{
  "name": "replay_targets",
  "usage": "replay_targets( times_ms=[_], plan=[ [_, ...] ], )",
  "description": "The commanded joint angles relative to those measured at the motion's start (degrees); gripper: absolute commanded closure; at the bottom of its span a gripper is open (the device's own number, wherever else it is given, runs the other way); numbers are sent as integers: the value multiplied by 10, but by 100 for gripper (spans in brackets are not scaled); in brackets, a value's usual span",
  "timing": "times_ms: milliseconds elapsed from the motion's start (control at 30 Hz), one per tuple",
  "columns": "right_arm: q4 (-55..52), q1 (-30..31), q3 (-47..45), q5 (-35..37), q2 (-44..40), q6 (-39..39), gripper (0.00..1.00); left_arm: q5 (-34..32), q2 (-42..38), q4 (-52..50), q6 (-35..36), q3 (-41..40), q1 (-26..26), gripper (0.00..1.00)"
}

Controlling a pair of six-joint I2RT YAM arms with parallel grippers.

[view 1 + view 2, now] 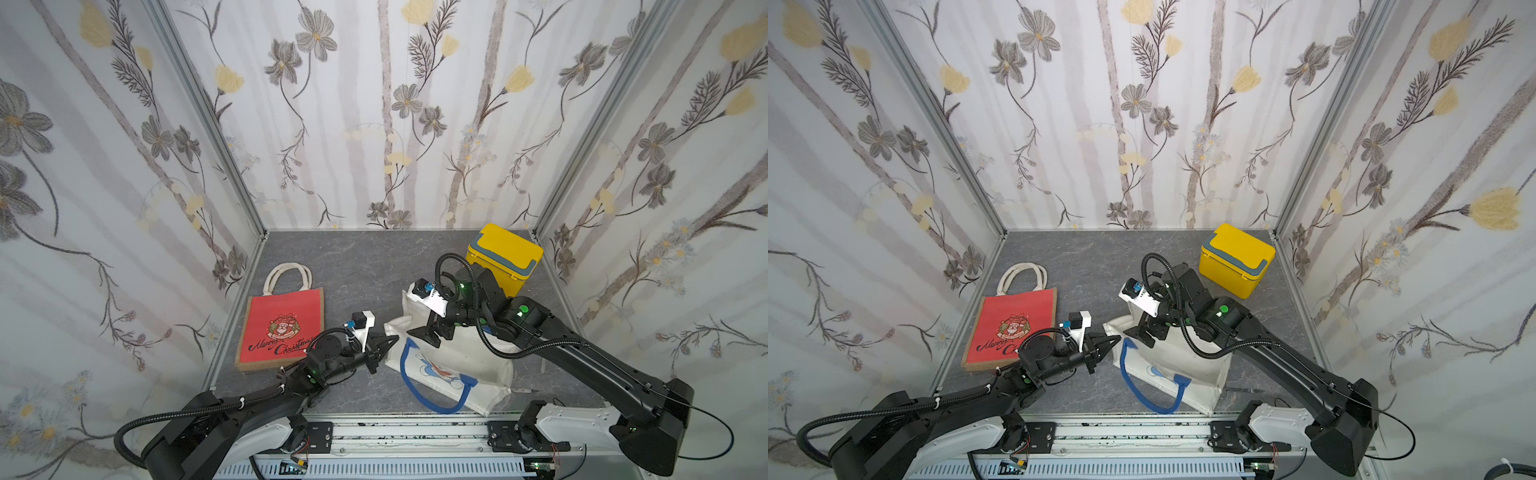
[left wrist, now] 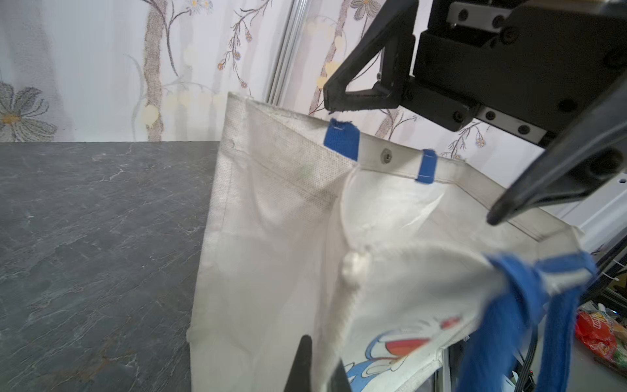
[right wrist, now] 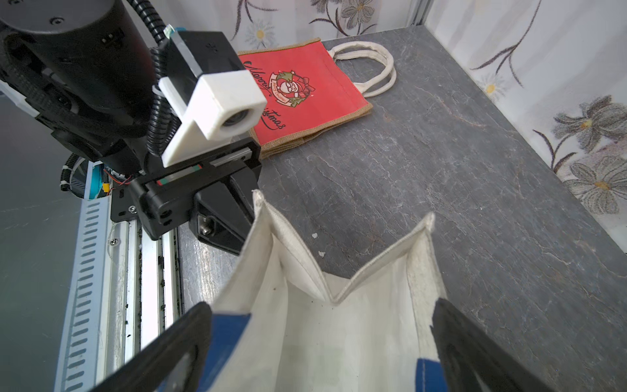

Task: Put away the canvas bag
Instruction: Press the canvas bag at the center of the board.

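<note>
**At the table's (image 1: 353,266) front, the canvas bag (image 1: 457,361) is pinched at one corner**

Across the table's front right half the white canvas bag lies slumped. Its mouth is turned toward the middle and partly lifted. The right arm (image 1: 582,357) slants up from its front right base toward the centre. Its wrist bends down over the bag's mouth. The left arm (image 1: 257,399) reaches low and nearly level from the front left, pointing at the bag's near corner.

A red Christmas bag (image 1: 282,328) lies flat at the left, well apart from the canvas bag. A yellow box (image 1: 505,255) stands by the back right corner.

The right gripper (image 1: 426,336) hangs just above the rim with its jaws spread wide, gripping nothing. The left gripper (image 1: 392,340) is closed on the rim cloth at the corner. One blue handle (image 1: 415,386) loops forward over the bag's printed side.
</note>
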Motion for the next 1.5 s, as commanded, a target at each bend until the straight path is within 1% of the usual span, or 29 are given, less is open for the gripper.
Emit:
replay_targets(
  times_ms=[0, 67, 133, 200, 267, 333, 400, 533, 600, 667, 767, 800, 900, 933, 967, 1000, 1033, 1133, 1200, 1300, 1333, 1367, 1433, 1467],
  plan=[
    [-12, 1, 1, 23, 6, 2, 8, -118, -15, -14, -23, -4, 1, 100],
    [-24, 2, -12, 39, 4, 7, 11, -164, -34, -34, -29, -2, 1, 100],
    [-27, 2, -22, 61, 0, 19, 12, -160, -55, -48, -26, -2, 1, 100],
    [-11, 0, -36, 125, -8, 39, 14, -165, -76, -64, -28, -6, 1, 100],
    [10, -12, -45, 160, -9, 43, 15, -172, -89, -68, -29, -17, 1, 100],
    [32, -23, -40, 166, 6, 42, 16, -162, -96, -56, -35, -29, 1, 100],
    [47, -24, -16, 172, 37, 43, 17, -141, -96, -47, -42, -38, 1, 100],
    [59, -26, 53, 205, 119, 40, 19, -95, -90, -27, -53, -56, -1, 100],
    [58, -27, 85, 204, 155, 35, 18, -77, -96, -29, -55, -59, -4, 100],
    [61, -28, 114, 188, 182, 26, 17, -61, -109, -36, -52, -59, -11, 100],
    [64, -28, 141, 170, 204, 20, 16, -65, -132, -61, -49, -56, -19, 100],
    [59, -27, 149, 159, 207, 18, 16, -73, -139, -68, -48, -56, -19, 98],
    [48, -28, 149, 116, 189, 12, 16, -76, -149, -89, -43, -51, -19, 98],
    [46, -28, 143, 106, 177, 8, 16, -73, -148, -94, -42, -48, -19, 96],
    [44, -28, 133, 92, 161, 8, 15, -66, -149, -97, -35, -45, -19, 88],
    [37, -28, 124, 73, 144, 8, 13, -67, -147, -108, -23, -40, -19, 76],
    [29, -28, 118, 57, 128, 7, 12, -75, -145, -118, -12, -37, -19, 70],
    [23, -25, 86, 16, 76, 18, 2, -92, -136, -138, 27, -21, -18, 57],
    [14, -13, 73, 20, 50, 28, 0, -83, -125, -160, 52, 2, -17, 52],
    [0, 6, 71, 29, 40, 46, 0, -66, -115, -165, 68, 18, -12, 51],
    [-8, 27, 74, 33, 44, 49, 0, -57, -112, -164, 73, 20, -10, 51],
    [-16, 39, 79, 43, 51, 47, 0, -45, -107, -164, 78, 20, -6, 54],
    [-26, 57, 85, 57, 68, 43, 0, -17, -93, -161, 81, 23, 3, 64],
    [-27, 63, 88, 66, 78, 40, 0, 4, -84, -153, 81, 24, 6, 71]
  ],
)
